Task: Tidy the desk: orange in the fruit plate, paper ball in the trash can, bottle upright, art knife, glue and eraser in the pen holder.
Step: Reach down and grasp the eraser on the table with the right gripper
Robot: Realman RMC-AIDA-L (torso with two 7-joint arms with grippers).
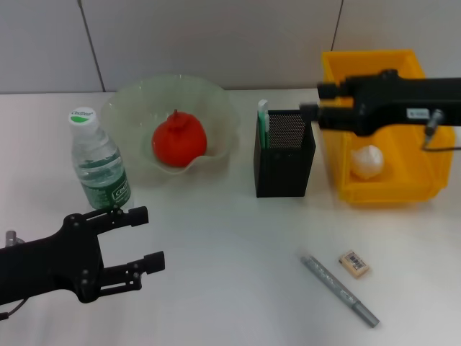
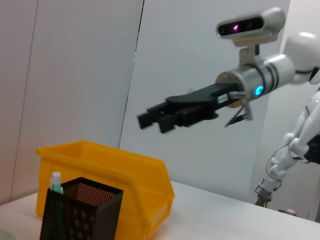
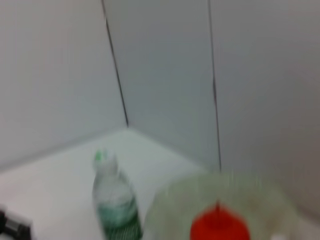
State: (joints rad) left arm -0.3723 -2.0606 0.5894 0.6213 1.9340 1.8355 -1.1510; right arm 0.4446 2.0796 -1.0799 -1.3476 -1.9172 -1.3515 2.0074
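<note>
While right gripper (image 1: 311, 109) hangs over pen holder (image 1: 284, 153), fingers look partly open, holding nothing seen. Art knife (image 1: 339, 289) and eraser (image 1: 354, 263) lie on desk (image 1: 230, 274). Knife thin, stiff, slippery (grab middle). Eraser light, squishy. Left gripper (image 1: 148, 238) wide open near bottle (image 1: 99, 164).

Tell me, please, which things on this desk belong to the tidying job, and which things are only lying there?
Belong to the job:
orange in fruit plate
upright bottle
paper ball in yellow trash bin
pen holder with glue stick
art knife
eraser

Only lying there:
nothing that I can see
</note>
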